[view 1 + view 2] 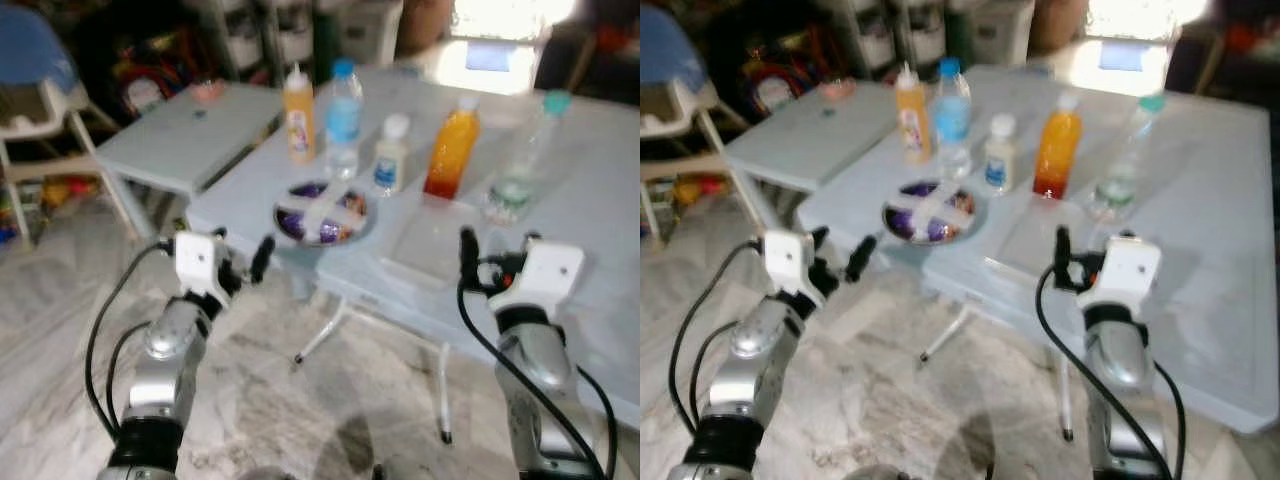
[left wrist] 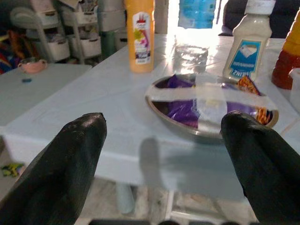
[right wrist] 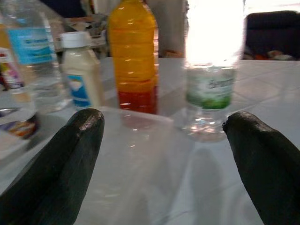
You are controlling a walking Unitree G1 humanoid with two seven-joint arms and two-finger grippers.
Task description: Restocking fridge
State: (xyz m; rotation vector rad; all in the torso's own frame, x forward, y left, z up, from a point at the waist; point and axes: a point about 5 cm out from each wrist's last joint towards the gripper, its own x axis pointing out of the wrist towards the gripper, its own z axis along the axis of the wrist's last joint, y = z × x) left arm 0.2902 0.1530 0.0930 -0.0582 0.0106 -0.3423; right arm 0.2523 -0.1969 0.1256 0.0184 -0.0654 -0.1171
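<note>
Bottles (image 1: pixel 452 152) upright on table (image 1: pixel 590 190), long axes vertical; tools apart.

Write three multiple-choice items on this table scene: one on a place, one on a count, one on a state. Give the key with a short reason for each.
1. Where does the taped bowl sit?
A. At the table's near edge, in front of the bottles
B. On the floor
C. On the smaller table to the left

2. How many bottles stand upright on the table?
A. Three
B. Five
C. Seven

3. What state is the left hand in?
A. Shut on the bowl
B. Open, holding nothing
C. Shut on a bottle

Key:
1 A: the bowl lies by the near edge, before the sauce bottle and water bottle.
2 B: those two, the white dressing bottle, the orange juice bottle and the clear bottle.
3 B: its fingers stand wide apart, short of the table.
</note>
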